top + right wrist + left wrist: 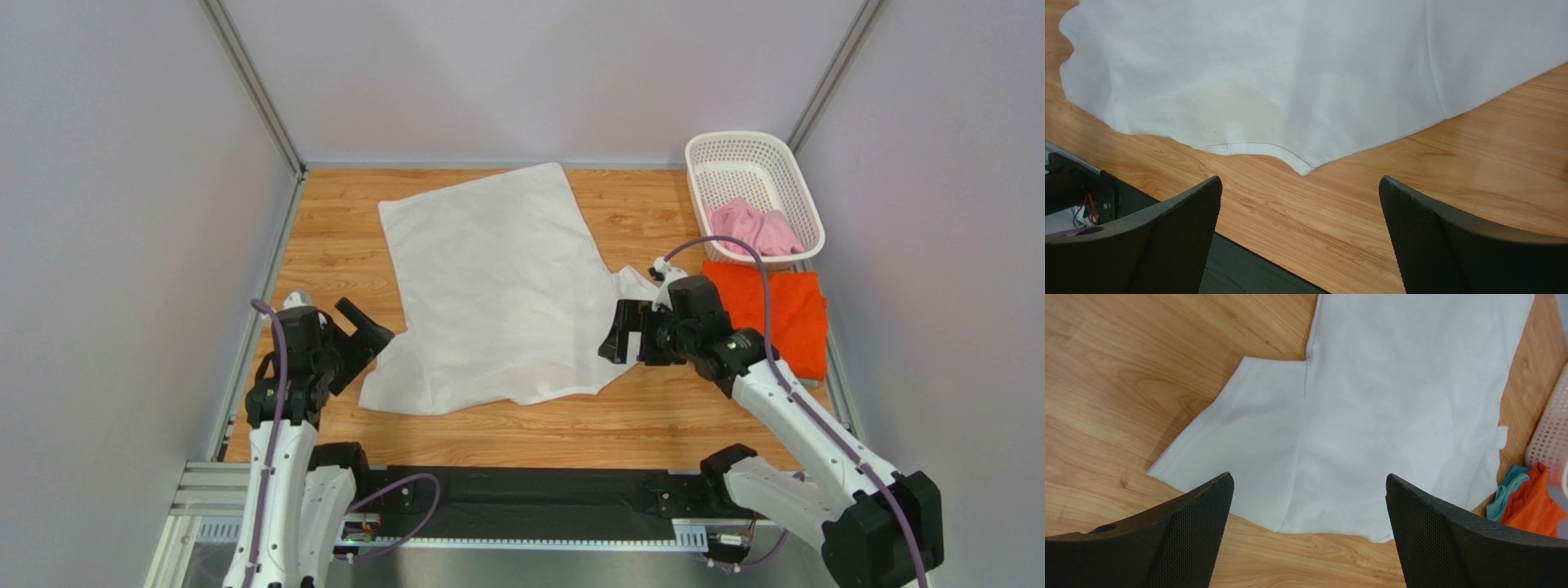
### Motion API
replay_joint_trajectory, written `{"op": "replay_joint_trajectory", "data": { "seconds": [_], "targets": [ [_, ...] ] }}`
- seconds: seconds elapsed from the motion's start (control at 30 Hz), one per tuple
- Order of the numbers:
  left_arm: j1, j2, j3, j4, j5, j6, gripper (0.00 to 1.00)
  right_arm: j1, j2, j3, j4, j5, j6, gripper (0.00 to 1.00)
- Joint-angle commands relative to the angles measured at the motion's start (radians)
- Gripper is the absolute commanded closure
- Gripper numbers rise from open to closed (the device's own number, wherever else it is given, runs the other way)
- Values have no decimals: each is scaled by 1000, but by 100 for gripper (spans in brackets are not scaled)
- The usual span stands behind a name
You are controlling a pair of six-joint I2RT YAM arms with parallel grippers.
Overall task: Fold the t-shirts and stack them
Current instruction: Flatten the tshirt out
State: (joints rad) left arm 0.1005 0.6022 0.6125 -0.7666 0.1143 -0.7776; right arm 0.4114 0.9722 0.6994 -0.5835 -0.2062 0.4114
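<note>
The white t-shirt [497, 288] lies spread flat in the middle of the wooden table [638, 423]. It also shows in the left wrist view [1389, 404] and the right wrist view [1290, 73]. My left gripper [356, 333] is open and empty at the shirt's near left sleeve [1235, 435]. My right gripper [628, 331] is open and empty at the shirt's near right edge. The orange t-shirt [785, 312] lies folded at the right, behind my right arm. The pale pink t-shirt [754, 227] lies crumpled in the basket.
The white lattice basket [751, 153] stands at the back right corner. A bit of teal cloth [1506, 490] shows beside the orange shirt in the left wrist view. Grey walls close in the table on the left, right and back. A black rail [528, 496] runs along the near edge.
</note>
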Motion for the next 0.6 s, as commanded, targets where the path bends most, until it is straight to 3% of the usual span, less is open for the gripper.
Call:
{"op": "replay_joint_trajectory", "data": {
  "seconds": [0.0,0.13,0.3,0.57],
  "targets": [
    [1,34,20,41,146,64,0,68,2,25,83,-41,6,0],
    [1,30,-8,49,177,71,0,265,49,26,128,42,-40,0],
    [-5,2,-66,50,184,48,0,504,226,87,182,116,-72,0],
    [-7,28,-108,43,133,9,0,714,543,232,248,261,-138,2]
  ]
}}
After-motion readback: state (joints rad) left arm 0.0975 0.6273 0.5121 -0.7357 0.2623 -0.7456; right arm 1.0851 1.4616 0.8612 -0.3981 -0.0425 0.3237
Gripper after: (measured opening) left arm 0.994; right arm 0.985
